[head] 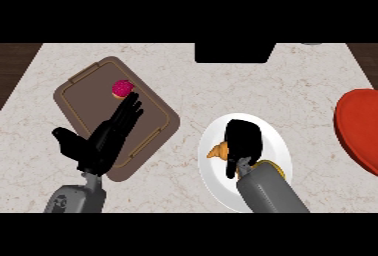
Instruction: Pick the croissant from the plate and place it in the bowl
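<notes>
A white plate (278, 144) lies at the lower middle of the counter. On it sits a golden croissant (218, 151), mostly hidden; one end shows to the left of my right hand (244, 141) and another bit by the wrist. My right hand is over the croissant with its fingers curled down round it. The red bowl (360, 127) stands at the right edge, partly cut off. My left hand (107, 134) rests open, fingers straight, over the brown tray.
A brown cutting-board tray (159, 127) lies at the left with a pink-frosted pastry (122, 89) on its far end. A dark block (235, 52) stands at the counter's back edge. Dark wood shows beyond the counter at both upper corners.
</notes>
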